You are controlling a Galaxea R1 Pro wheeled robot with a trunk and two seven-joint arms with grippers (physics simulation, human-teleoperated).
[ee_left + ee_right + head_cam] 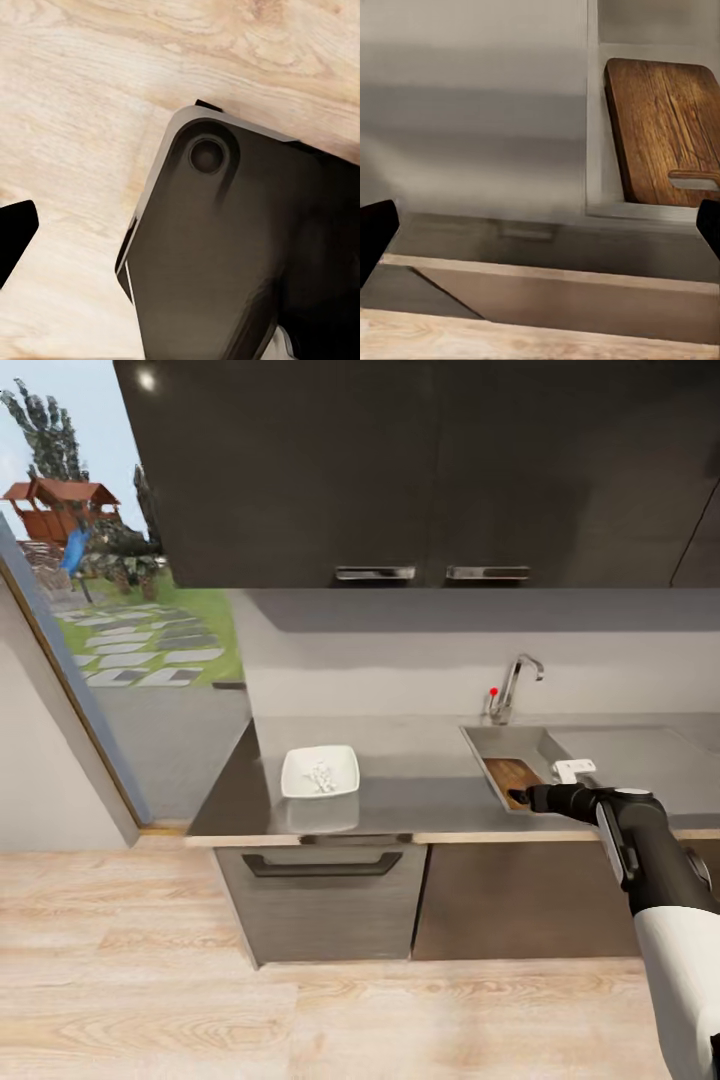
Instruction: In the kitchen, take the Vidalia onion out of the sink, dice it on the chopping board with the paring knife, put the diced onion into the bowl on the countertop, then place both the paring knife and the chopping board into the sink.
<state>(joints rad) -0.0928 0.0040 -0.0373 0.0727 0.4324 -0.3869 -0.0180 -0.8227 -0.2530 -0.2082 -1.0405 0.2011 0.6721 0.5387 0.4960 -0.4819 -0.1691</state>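
The white square bowl (320,771) stands on the grey countertop (420,795) at the left and holds pale diced onion pieces (321,776). The dark brown chopping board (508,779) (664,131) lies inside the steel sink (510,744). My right gripper (522,796) (540,229) hovers at the sink's front rim, just in front of the board, open with nothing between its fingers. My left gripper (180,232) points down at the wooden floor and the robot's dark base, and its finger (15,236) stands far out at the picture's edge. The paring knife is hidden.
A chrome tap (516,682) with a red knob (493,691) rises behind the sink. A small pale object (575,768) (694,180) rests by the board's edge; what it is I cannot tell. Dark wall cabinets (420,470) hang overhead. A glass door (90,610) stands at the left.
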